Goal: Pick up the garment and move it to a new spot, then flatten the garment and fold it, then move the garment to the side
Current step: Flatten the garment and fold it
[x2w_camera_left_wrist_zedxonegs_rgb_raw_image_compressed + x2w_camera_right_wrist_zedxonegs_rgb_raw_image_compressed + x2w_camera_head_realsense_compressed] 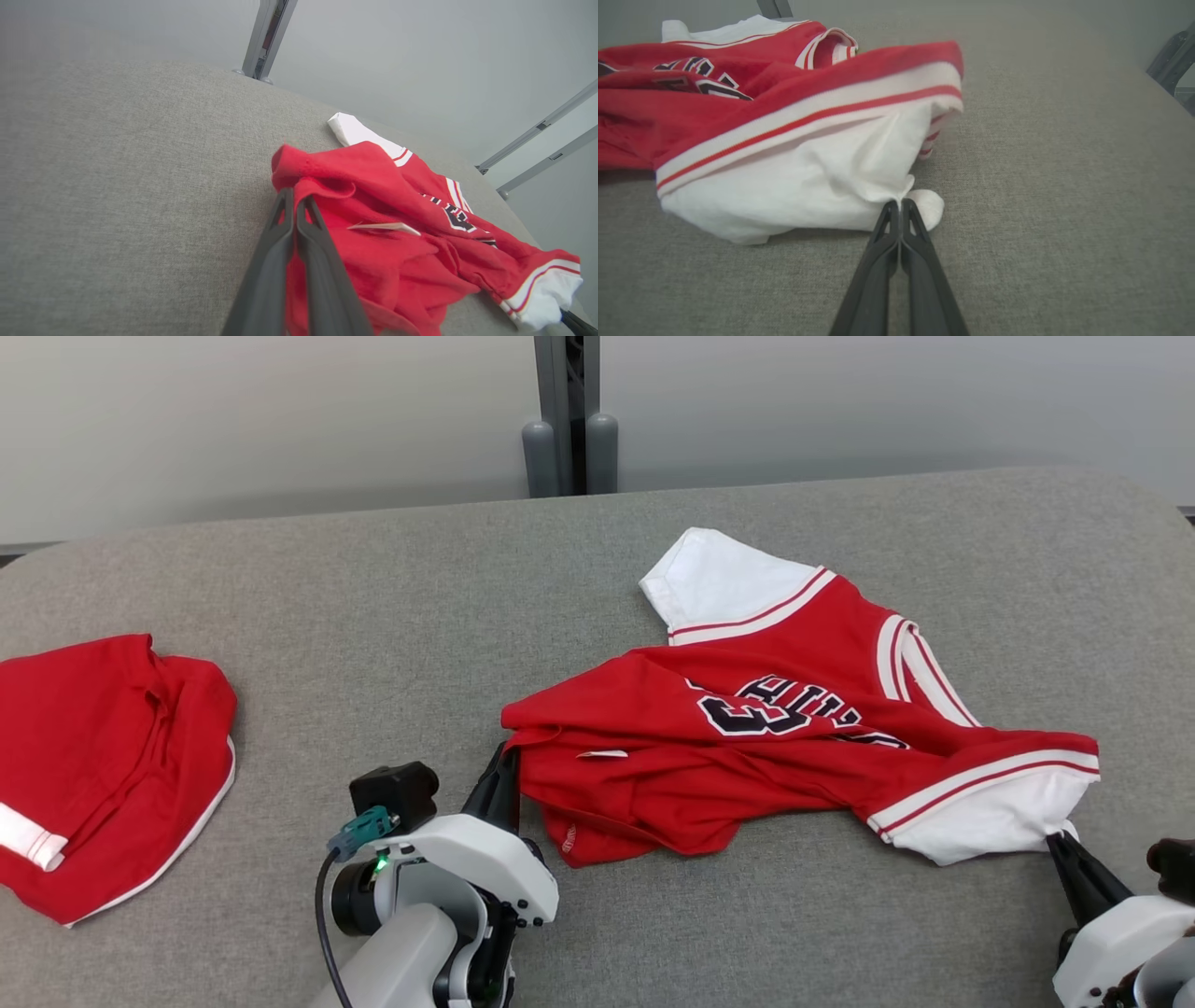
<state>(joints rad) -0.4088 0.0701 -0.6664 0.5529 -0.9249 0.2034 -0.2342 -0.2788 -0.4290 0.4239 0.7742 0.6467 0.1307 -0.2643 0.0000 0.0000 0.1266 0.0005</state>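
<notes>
Plainly two garments: a red garment [103,756] cut off at frame left, and the jersey [794,747], my left jaws clamped on its hem [560,793], right jaws on its sleeve [980,821].

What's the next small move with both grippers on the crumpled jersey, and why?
Probably raise both grippers together, pulling apart slightly. The left gripper is shut on a red edge of the jersey, the right gripper on its white sleeve, and the cloth between them lies bunched.

Folds hide part of the lettering [794,709] on the jersey [653,775].
</notes>
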